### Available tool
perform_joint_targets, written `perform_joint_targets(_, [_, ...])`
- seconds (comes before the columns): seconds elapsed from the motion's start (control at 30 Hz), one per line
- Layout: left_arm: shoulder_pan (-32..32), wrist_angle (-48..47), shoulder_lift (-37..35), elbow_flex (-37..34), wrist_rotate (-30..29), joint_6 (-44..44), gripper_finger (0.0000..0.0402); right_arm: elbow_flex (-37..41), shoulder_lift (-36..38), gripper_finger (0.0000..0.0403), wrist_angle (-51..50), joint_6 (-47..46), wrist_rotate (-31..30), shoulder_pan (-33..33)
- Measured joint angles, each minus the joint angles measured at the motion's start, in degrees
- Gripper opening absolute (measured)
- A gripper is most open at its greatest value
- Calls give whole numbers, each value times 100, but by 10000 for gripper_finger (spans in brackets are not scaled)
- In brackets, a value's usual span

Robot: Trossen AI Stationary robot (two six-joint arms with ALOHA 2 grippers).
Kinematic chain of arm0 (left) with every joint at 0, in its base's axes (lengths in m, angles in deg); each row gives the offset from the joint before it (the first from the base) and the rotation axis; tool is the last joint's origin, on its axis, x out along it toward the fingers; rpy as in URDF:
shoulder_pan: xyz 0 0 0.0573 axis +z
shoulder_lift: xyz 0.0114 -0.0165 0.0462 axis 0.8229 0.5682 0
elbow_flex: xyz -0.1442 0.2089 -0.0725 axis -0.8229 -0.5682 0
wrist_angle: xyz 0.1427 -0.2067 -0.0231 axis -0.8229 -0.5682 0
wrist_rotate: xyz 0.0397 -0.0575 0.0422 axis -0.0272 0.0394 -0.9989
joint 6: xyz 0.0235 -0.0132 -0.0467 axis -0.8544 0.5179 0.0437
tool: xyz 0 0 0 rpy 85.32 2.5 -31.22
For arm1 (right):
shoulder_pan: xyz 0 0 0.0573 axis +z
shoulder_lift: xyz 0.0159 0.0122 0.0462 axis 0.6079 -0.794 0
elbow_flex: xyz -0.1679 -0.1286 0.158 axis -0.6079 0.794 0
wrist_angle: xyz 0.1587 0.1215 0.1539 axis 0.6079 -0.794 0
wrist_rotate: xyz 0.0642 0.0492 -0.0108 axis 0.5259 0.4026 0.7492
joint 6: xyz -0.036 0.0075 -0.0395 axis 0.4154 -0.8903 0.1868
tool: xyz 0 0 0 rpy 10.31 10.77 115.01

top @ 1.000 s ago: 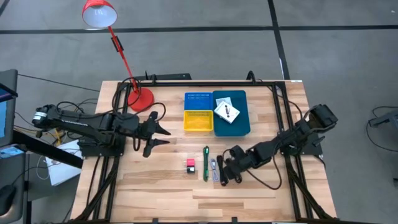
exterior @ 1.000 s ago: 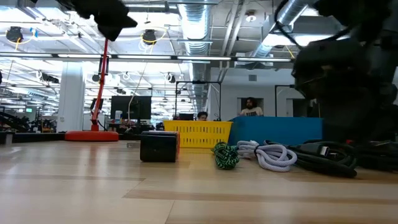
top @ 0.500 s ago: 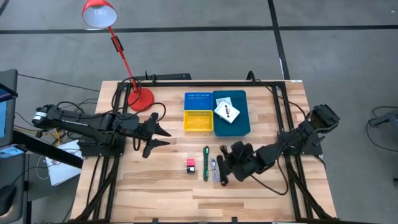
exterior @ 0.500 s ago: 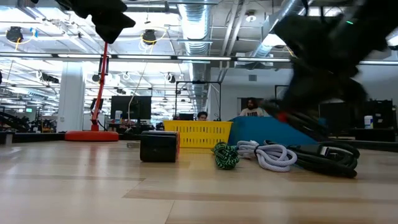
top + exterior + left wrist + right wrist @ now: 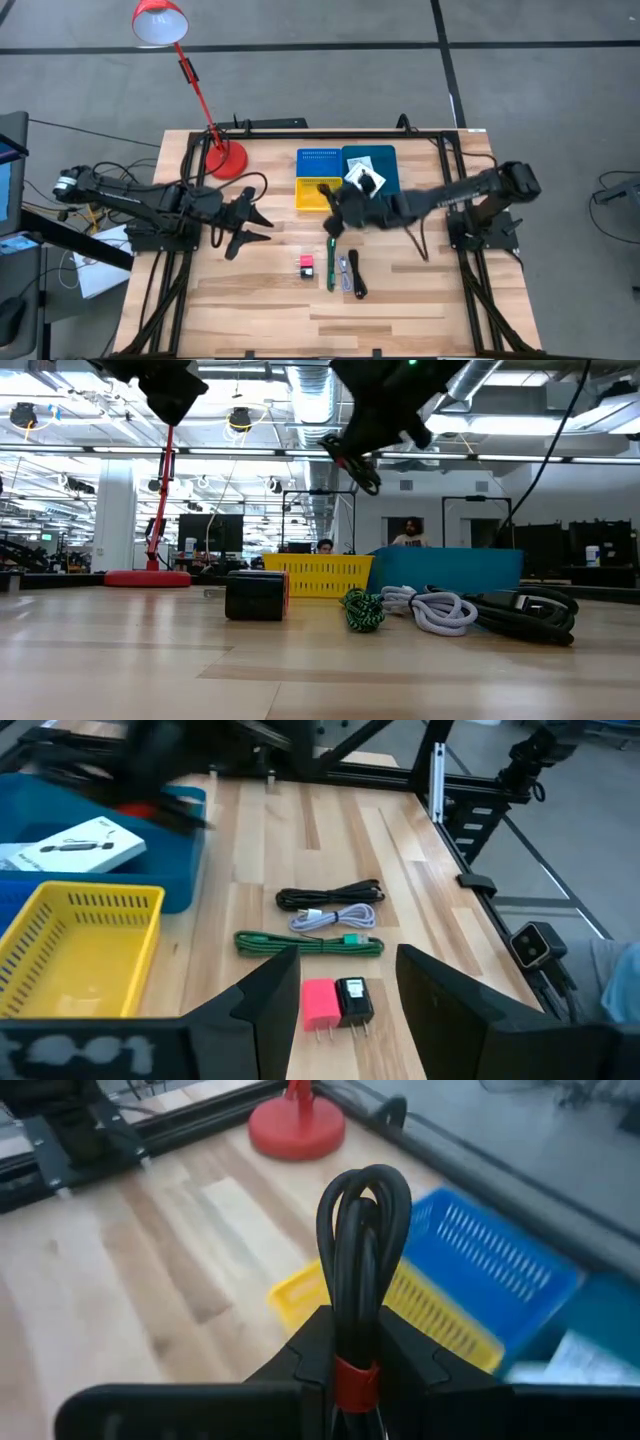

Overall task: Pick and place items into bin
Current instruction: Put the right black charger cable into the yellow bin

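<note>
While the right gripper (image 5: pixel 334 208) is clamping a looped black cable (image 5: pixel 362 1250) above the table, the yellow bin (image 5: pixel 318 195) is lying just toward eleven o'clock; the left gripper (image 5: pixel 245 218) is waiting, fingers spread, at nine.

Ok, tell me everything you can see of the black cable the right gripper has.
The black cable is a slim, rubbery-looking cord folded into a tight bundle, bound by a red band low down. It stands upright between the right gripper's fingers, its looped end rising clear of them. Only the fingers touch it. In the high view it hangs above the table near the yellow basket, close to the blue bin.
</note>
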Motion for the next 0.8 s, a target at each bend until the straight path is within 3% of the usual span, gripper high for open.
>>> perform_joint_targets(0.33, [-234,-1,0,0,-2,-259,155,-286,-121,40,113,1576,1650,-1808])
perform_joint_targets(0.57, [-303,-4,9,0,-57,-680,155,-306,-733,41,993,2187,2870,-2687])
perform_joint_targets(0.8, [-291,233,7,32,-319,-1014,155,-385,-1429,42,1209,2636,3136,-2942])
